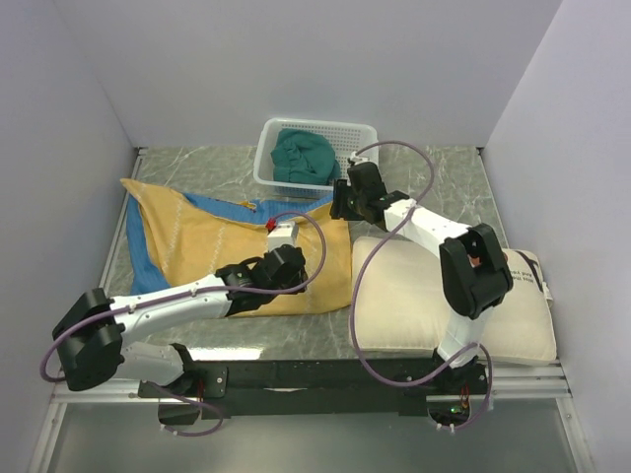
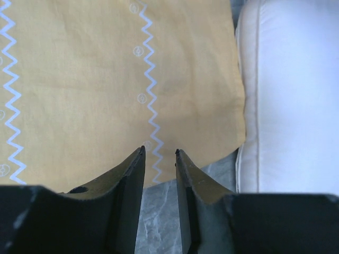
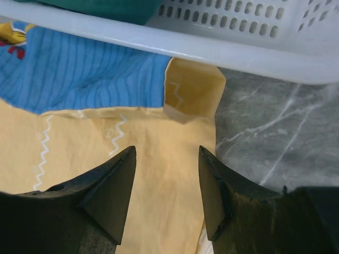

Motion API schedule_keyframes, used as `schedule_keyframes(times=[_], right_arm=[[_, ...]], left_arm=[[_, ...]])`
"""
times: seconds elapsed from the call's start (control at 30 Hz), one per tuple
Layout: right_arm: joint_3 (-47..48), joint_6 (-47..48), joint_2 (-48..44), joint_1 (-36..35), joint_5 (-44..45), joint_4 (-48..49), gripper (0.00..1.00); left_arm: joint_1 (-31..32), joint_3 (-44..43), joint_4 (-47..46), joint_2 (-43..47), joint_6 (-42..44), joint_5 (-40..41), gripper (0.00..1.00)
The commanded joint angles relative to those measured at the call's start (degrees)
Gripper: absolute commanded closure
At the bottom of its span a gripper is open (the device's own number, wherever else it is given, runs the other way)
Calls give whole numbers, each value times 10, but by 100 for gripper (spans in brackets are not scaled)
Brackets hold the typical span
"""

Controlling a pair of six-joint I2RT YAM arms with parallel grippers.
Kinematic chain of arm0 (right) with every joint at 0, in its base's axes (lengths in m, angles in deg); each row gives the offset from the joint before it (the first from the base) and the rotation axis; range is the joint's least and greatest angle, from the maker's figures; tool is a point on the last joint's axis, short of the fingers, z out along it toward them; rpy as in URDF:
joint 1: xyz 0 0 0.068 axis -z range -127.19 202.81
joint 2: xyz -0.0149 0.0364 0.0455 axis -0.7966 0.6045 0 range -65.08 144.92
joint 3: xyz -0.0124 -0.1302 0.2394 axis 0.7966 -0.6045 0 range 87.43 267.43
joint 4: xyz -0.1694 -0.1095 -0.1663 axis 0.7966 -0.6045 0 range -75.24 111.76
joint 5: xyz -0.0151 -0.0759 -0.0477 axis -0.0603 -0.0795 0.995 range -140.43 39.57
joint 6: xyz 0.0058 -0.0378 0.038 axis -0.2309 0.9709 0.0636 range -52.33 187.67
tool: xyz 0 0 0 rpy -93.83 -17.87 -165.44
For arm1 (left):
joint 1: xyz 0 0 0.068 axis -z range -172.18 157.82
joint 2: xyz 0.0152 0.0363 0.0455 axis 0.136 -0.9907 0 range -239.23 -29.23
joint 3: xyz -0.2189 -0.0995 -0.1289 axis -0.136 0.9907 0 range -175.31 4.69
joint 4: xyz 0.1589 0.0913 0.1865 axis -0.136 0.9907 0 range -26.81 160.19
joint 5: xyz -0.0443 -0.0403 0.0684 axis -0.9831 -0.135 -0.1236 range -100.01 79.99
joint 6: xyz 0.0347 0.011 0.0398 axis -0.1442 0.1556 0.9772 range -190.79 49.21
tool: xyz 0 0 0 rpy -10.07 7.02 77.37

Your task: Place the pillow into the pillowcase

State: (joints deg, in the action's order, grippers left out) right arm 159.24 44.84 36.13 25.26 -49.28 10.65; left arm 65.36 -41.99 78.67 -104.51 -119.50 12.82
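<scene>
Hovering with a narrow gap and nothing between them, the left fingers [image 2: 130,177] sit over the near right edge of the pillowcase [image 2: 106,79]. The right fingers [image 3: 114,190] are spread wider, also empty, above its far right corner, where a flap is folded back.

The likeliest slip is that either pair pinches both fabric layers at once, or only the folded flap, which would leave the mouth shut instead of opened. The right fingers are also just beside the basket [image 3: 222,47], so a reach further out could knock or drag it. Thin cloth lying flat on the worktop [image 1: 444,182] may slide rather than lift.

The pillowcase lies flat, mustard side up, at centre left. The pillow [image 1: 414,296] rests at near right, entirely outside the case, its left edge just beside the case's right edge.

By count: two arms, one pillowcase, one pillow, one basket at the far side, and one teal cloth [image 1: 301,158] inside it.
</scene>
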Motion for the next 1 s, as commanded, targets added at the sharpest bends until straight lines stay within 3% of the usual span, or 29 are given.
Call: schedule_keyframes(times=[0.0, 0.27, 0.97], right_arm=[[32, 33, 36, 11, -37, 10, 42], [-4, 31, 56, 14, -37, 40, 42], [11, 31, 101, 25, -40, 36, 43]], left_arm=[[-3, -18, 9, 39, 15, -1, 64], [-6, -11, 18, 65, 21, -2, 62], [-7, 1, 10, 65, 13, -13, 59]])
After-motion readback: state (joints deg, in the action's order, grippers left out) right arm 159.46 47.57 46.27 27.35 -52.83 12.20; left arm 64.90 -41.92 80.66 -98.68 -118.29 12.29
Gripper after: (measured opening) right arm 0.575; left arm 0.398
